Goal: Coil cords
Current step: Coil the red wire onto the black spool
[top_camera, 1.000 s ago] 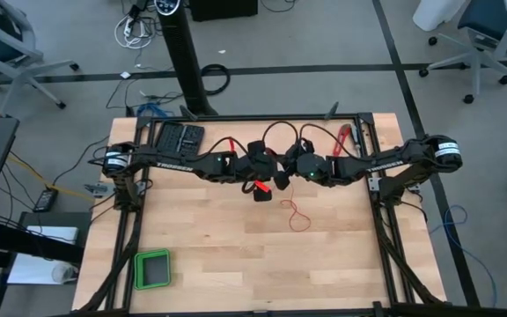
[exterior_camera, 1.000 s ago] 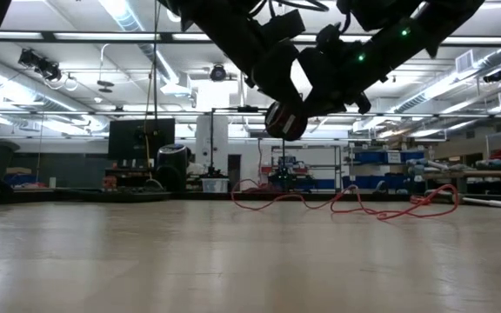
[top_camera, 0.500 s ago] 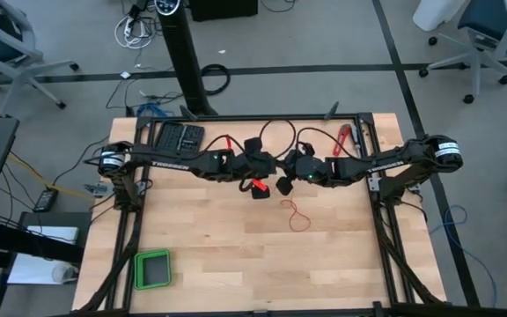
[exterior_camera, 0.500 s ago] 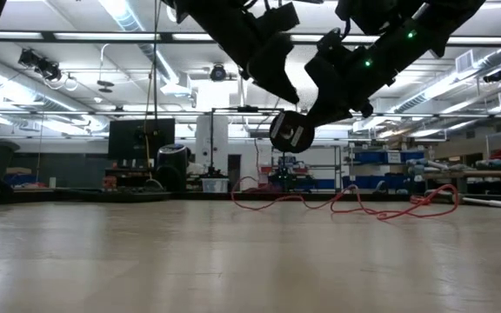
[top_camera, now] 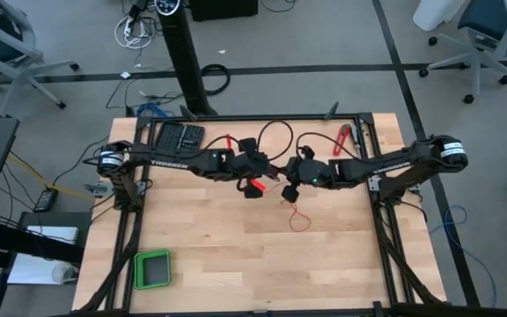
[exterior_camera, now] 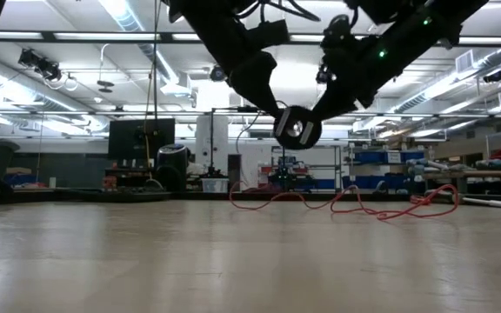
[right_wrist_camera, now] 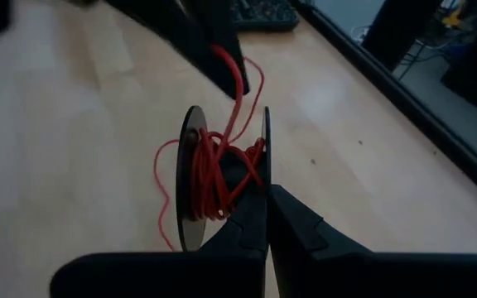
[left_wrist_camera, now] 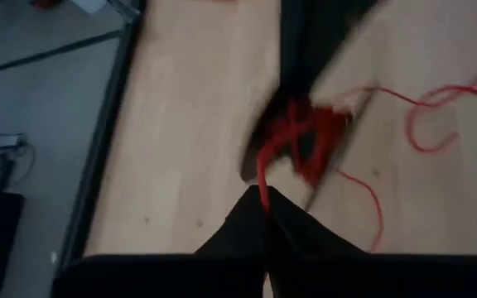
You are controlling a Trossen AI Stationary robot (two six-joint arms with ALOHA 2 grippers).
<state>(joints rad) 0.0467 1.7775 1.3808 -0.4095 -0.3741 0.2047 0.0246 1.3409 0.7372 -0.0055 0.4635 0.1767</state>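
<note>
A small black spool (right_wrist_camera: 222, 178) with the thin red cord (right_wrist_camera: 214, 174) wound between its two discs hangs above the middle of the table, seen as a round disc (exterior_camera: 297, 129) in the low view. My right gripper (right_wrist_camera: 267, 203) is shut on it. My left gripper (left_wrist_camera: 264, 197), close beside it (top_camera: 253, 185), is shut on the cord's free strand. The rest of the cord lies in loose loops (top_camera: 297, 216) on the wooden table, just nearer than the grippers. My left gripper pinches a single strand of the red cord (left_wrist_camera: 262, 175) between its two fingertips (right_wrist_camera: 219, 51), a short way from the spool. The strand runs almost straight from the fingers to the spool, clear of the table. My right gripper pinches the rim of one spool disc (right_wrist_camera: 265, 170) between its two fingers, slanting down from the table's right. The spool is lifted clear of the table, its discs on edge.
A red-handled tool (top_camera: 344, 139) lies at the far right, a black ribbed tray (top_camera: 176, 137) at the far left, and a green box (top_camera: 152, 269) near the front left corner. Black frame rails (top_camera: 377, 202) run along the table's sides.
My right gripper has rolled at the wrist and turned the spool, whose disc now faces the low camera more squarely. My left gripper has tipped a little while keeping hold of the strand. The loose loops on the table have shifted slightly.
</note>
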